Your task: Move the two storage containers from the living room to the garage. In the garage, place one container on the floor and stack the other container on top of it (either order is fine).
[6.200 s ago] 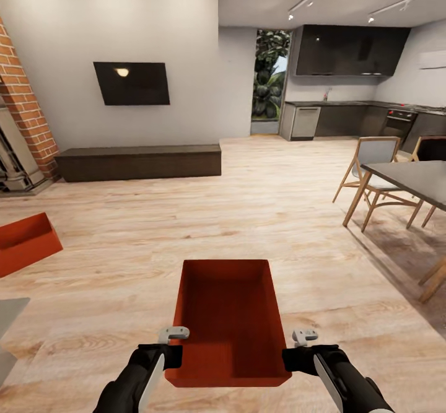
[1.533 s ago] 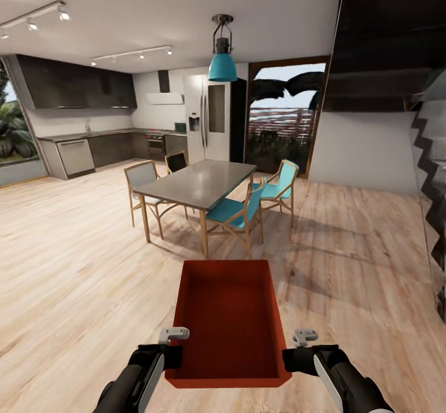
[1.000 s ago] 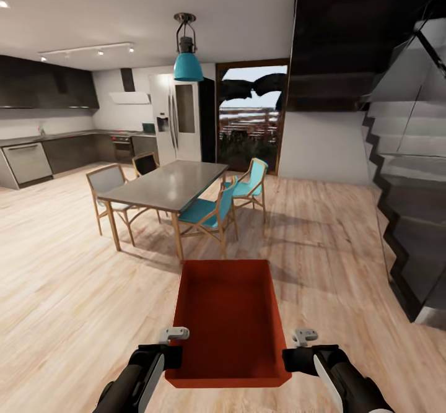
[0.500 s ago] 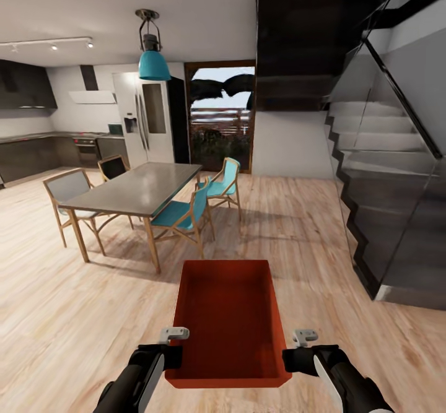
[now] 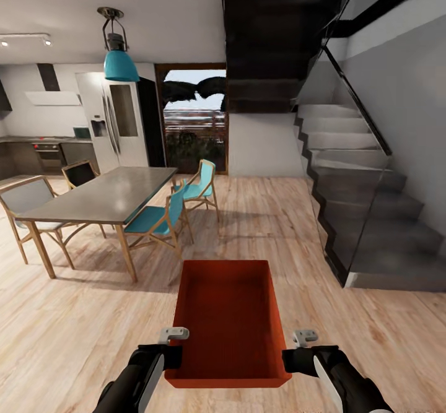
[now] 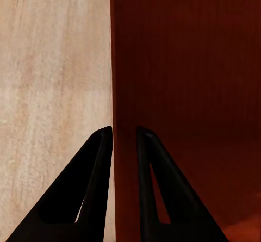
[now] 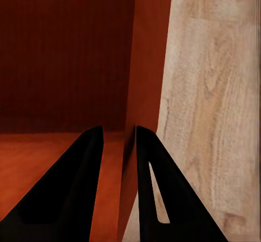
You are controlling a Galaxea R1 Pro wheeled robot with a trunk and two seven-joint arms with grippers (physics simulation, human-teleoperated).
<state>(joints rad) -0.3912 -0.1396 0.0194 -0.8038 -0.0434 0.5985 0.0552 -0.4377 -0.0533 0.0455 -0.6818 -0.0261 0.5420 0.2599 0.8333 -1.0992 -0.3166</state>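
One red-orange storage container [image 5: 227,320] hangs low in front of me over light wood plank flooring, its open top facing up and nothing inside. My left gripper [image 5: 175,353] is shut on its left wall near the near corner, and my right gripper [image 5: 288,357] is shut on the right wall opposite. In the left wrist view the black fingers [image 6: 98,166] pinch the thin red wall [image 6: 124,90]. The right wrist view has the same grip, fingers [image 7: 147,160] on either side of the container wall [image 7: 148,62].
A grey dining table [image 5: 105,193] with teal and grey chairs [image 5: 158,218] stands ahead to the left. A dark staircase [image 5: 365,215] with a glass side panel rises on the right. Between them, open plank floor [image 5: 260,215] runs to a glass door [image 5: 192,122].
The whole view has swung to the right: the table slid left and the staircase came in from the right. The container and both grippers keep the same place and grip.
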